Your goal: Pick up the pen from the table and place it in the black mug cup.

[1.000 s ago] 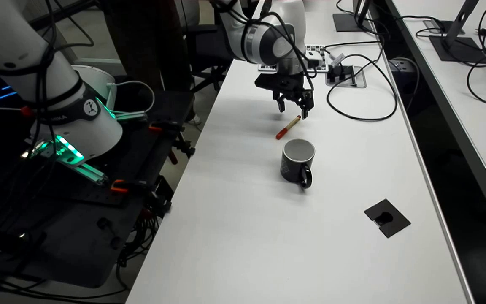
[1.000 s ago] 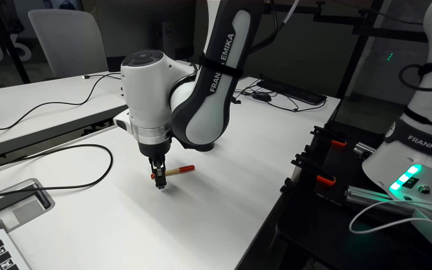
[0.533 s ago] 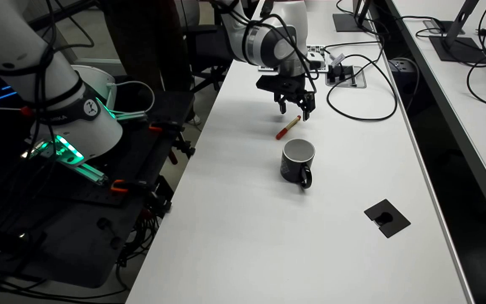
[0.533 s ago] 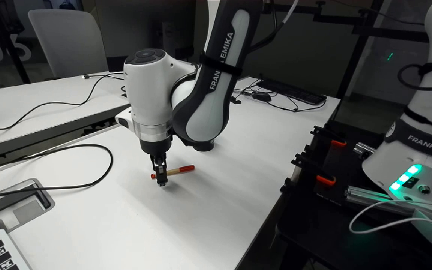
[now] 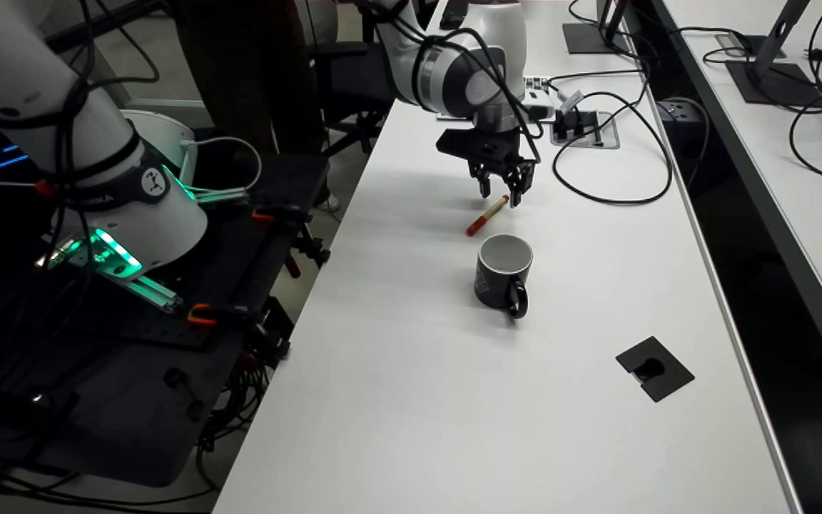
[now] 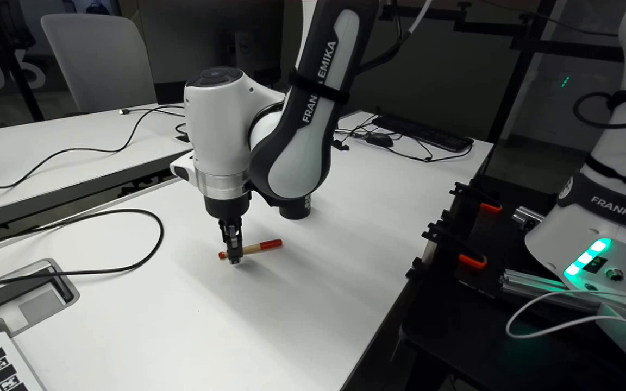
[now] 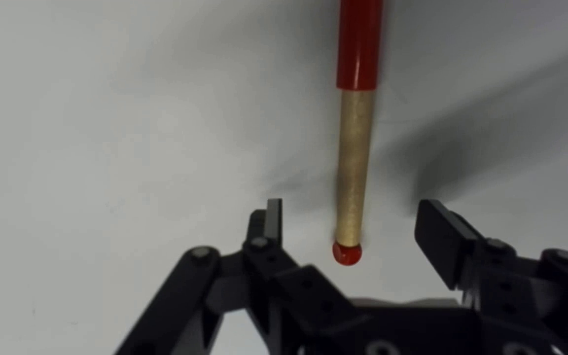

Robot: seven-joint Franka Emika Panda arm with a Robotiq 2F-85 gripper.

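The pen (image 5: 488,216), red at both ends with a pale tan middle, lies flat on the white table (image 5: 418,400). In the wrist view the pen (image 7: 355,128) runs down between the fingers, its small red tip between them. My gripper (image 7: 352,217) is open, pads apart from the pen on either side. Pointing down, the gripper (image 5: 501,199) straddles the pen's far end in an exterior view; its exact height over the table is hard to judge. The black mug cup (image 5: 491,285) stands upright near the pen's red-capped end; the arm partly hides the mug (image 6: 295,210) in an exterior view.
A flat black square plate (image 5: 656,371) lies on the table nearer the camera than the mug in an exterior view. A black cable (image 5: 614,203) loops beside the gripper, close to a socket box (image 5: 582,128). Orange-tipped clamps (image 6: 472,262) line the edge by the robot's base.
The gripper has come a little toward the mug, and its fingers have drawn closer together around the pen's end. The pen and mug have stayed put.
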